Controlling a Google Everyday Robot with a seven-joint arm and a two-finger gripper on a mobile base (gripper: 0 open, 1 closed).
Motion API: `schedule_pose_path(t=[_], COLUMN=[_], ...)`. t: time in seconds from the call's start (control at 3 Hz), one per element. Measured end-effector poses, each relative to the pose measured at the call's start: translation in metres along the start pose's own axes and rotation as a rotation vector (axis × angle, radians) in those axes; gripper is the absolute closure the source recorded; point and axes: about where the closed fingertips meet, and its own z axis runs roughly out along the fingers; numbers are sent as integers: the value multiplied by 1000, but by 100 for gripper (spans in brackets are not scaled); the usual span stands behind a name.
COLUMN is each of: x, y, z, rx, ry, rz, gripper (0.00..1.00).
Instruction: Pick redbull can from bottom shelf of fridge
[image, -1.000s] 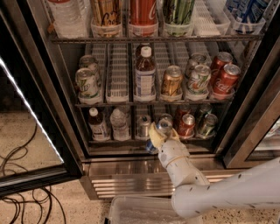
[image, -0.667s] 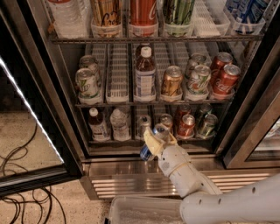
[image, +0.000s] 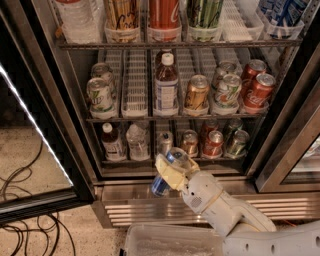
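I'm looking into the large black-framed drinks cooler (image: 278, 123). Its glass door (image: 35, 130) is swung open on the left, with a bright strip of light running down its edge. The floor (image: 30, 155) is speckled and pale, and black cables (image: 25, 235) are looped across it at the near left. Under the cabinet is a ribbed stainless steel base panel (image: 135, 210) of shiny horizontal slats. A clear plastic bin (image: 165, 242) sits nearest the camera.

The white arm (image: 235, 220) comes in from the near right. Its cream two-finger gripper (image: 170, 173) is in front of the lip of the cabinet, just above the base panel. The fingers are clamped around the slim silver and blue metal can (image: 160, 186), which is out of the cooler and off the rack. The can is tilted, with its round silver top far and to the right and its blue end near and to the left.

Behind it is the dark thin-railed bottom rack (image: 130, 161) with its white ribbed plastic lanes. From the left it holds a small dark bottle with a white cap (image: 112, 142), a small crinkled clear bottle (image: 137, 141), a silver can (image: 165, 142), and then short bronze, red and green cans further right. The rack above holds green-and-white cans (image: 100, 94), a tall brown bottle (image: 166, 85), a gold can (image: 196, 93) and glossy red Coke cans (image: 257, 90).
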Motion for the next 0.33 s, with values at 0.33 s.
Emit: schedule_pose_path(t=[0.33], x=[3], y=[10], z=[2], rx=[-36], ry=[12], rz=[-3], gripper=[100])
